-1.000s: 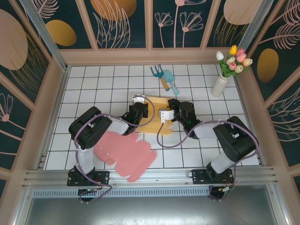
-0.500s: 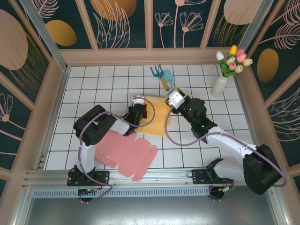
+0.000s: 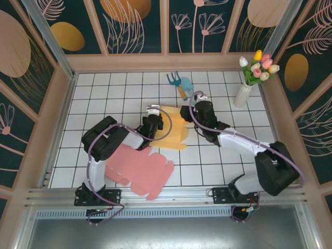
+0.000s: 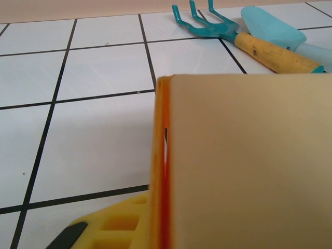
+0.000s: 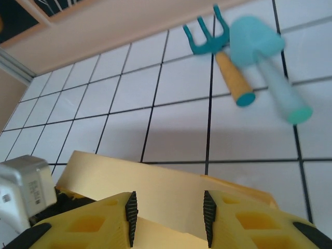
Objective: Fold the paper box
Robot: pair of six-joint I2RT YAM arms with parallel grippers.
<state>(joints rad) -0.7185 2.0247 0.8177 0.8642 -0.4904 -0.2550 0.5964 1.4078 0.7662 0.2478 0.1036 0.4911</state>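
The yellow paper box (image 3: pixel 171 129) lies partly folded at the middle of the table. My left gripper (image 3: pixel 151 122) is at its left edge. In the left wrist view a doubled, orange-tinted fold (image 4: pixel 161 171) presses against one yellow finger (image 4: pixel 114 228), and the raised tan panel (image 4: pixel 249 161) hides the other finger. My right gripper (image 3: pixel 185 113) hovers over the box's far right corner. Its jaws (image 5: pixel 169 220) stand open, and a yellow flap (image 5: pixel 166 187) shows in the gap between the black pads (image 5: pixel 131 218) without touching them.
A flat pink box cutout (image 3: pixel 137 168) lies near the left arm's base. A teal hand fork and trowel (image 3: pixel 182 85) lie just beyond the yellow box. A white vase of tulips (image 3: pixel 243 92) stands at the back right. Low walls ring the tiled table.
My right arm swung off the box's right side, out toward the trowel, then back to the box's far right corner. My left jaws narrowed on the fold. The box looks more folded.
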